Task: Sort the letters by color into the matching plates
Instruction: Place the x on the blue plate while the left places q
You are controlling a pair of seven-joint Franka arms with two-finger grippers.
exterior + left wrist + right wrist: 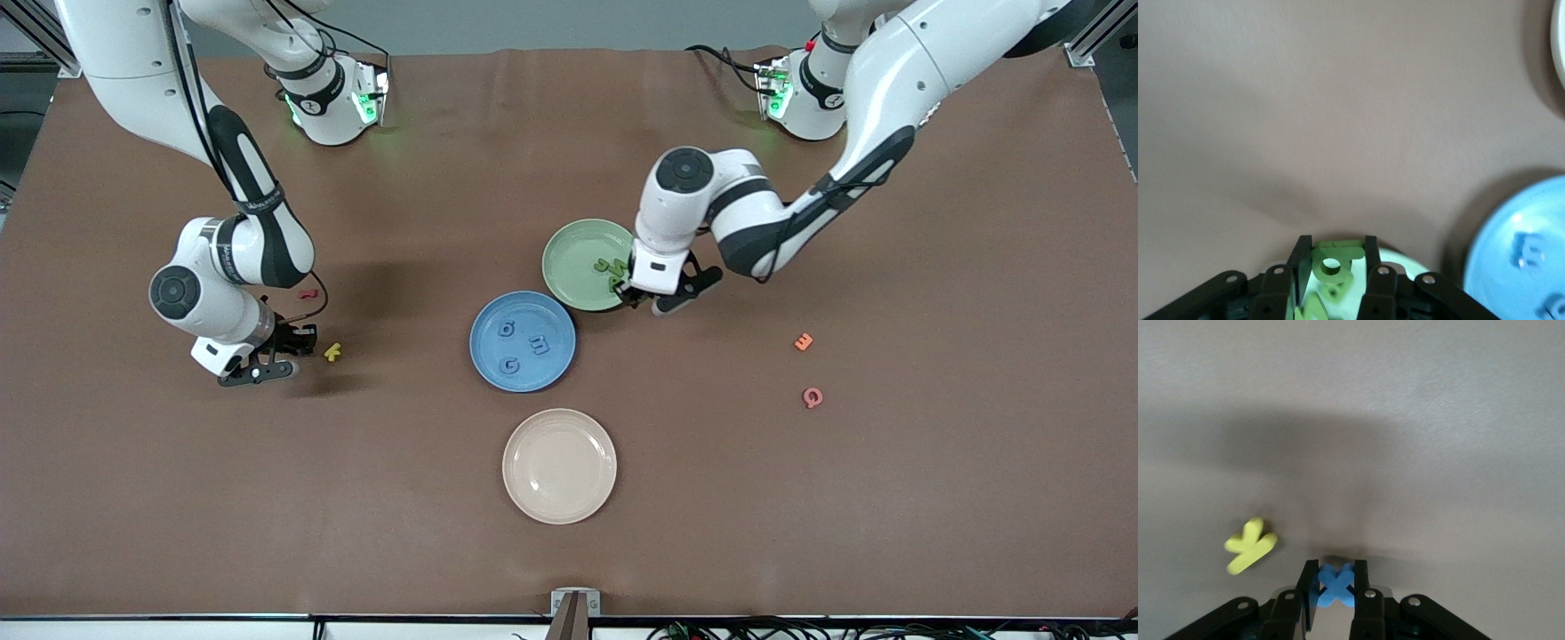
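Note:
My left gripper (633,292) is shut on a green letter (1331,263) over the pale green plate's (573,258) edge; other green letters (612,265) lie in that plate. My right gripper (300,341) is shut on a blue X letter (1336,585), low over the table beside the yellow letter (332,352), which also shows in the right wrist view (1250,545). The blue plate (533,311) holds three blue letters (539,345). The cream plate (559,465) has nothing in it. A dark red letter (308,293) lies by the right arm.
An orange letter (804,341) and a pink letter (813,397) lie on the brown table toward the left arm's end. The blue plate (1518,247) and the cream plate's rim (1559,40) show in the left wrist view.

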